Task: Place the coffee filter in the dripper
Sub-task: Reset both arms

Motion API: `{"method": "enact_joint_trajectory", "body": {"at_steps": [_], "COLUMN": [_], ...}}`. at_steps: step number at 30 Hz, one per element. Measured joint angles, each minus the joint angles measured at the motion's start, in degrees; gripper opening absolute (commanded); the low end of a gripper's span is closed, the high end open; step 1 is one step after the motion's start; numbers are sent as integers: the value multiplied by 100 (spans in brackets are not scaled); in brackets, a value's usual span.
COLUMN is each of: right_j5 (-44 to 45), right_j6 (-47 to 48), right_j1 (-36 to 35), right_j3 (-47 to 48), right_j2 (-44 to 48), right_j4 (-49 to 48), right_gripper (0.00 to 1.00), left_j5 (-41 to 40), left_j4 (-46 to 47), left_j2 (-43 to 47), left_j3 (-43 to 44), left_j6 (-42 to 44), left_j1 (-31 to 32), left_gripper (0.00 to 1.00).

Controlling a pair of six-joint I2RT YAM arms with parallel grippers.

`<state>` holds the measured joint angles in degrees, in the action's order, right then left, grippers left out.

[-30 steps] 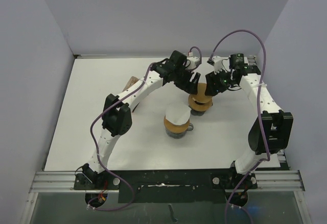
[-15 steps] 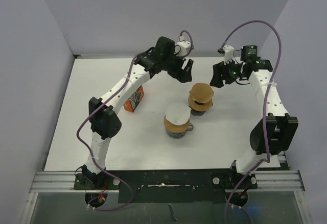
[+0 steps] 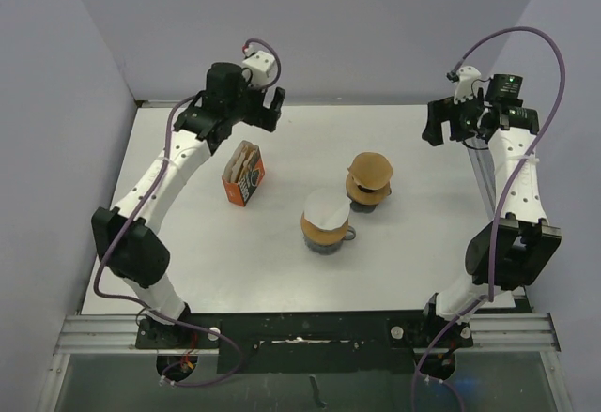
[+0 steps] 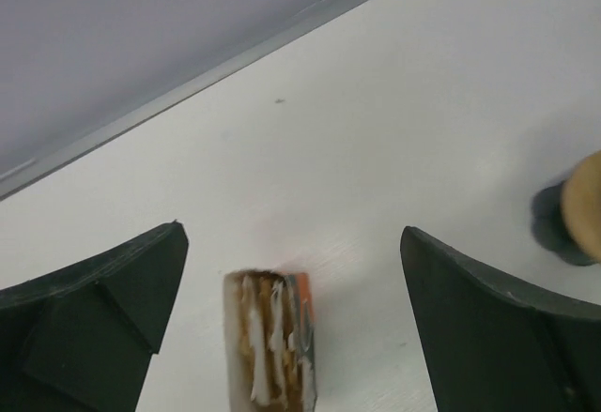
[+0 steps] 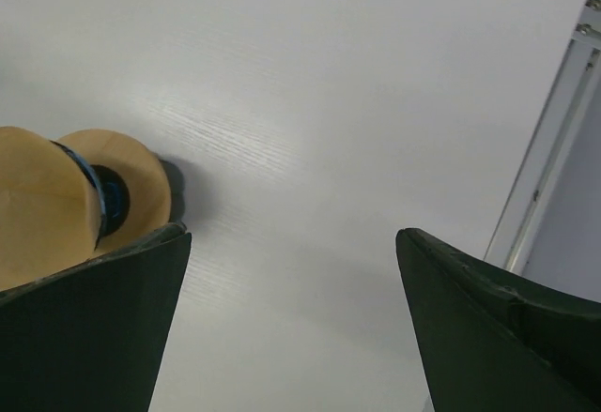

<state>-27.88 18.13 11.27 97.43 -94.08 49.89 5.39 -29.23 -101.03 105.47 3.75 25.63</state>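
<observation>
Left gripper (image 3: 272, 112): jaws wide, holding nothing, near the filter box (image 3: 243, 174).
Right gripper (image 3: 437, 132): jaws wide, empty, well apart from the dripper (image 3: 368, 198).
Coffee filter (image 3: 370, 166): brown, atop the dripper; I cannot tell whether it is fully seated.
Second dripper (image 3: 325, 238): carries a white filter (image 3: 325, 210), just beside.
Risk: if I swing an arm low across centre, it could knock a loosely seated filter off.

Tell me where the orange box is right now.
In the top view the orange box stands on the left half of the table, up and left of the white-topped dripper, apart from it.
</observation>
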Motion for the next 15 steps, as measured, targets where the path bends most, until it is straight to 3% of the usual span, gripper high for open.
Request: {"method": "enact_joint_trajectory", "body": {"at_steps": [7, 15], "right_j5": [682, 999], "right_j6": [-304, -658], "right_j1": [103, 107], "right_j3": [26, -525], "right_j2": [-109, -122], "right_j4": [-542, -1506], "right_gripper": [98, 98], "left_j5": [-1432, -1805], "left_j4": [1257, 1738], "left_j2": [1141, 1659], "left_j3": [-2184, -2524], "left_j6": [326, 262], "left_j1": [-168, -828], "left_gripper": [98, 98]}}
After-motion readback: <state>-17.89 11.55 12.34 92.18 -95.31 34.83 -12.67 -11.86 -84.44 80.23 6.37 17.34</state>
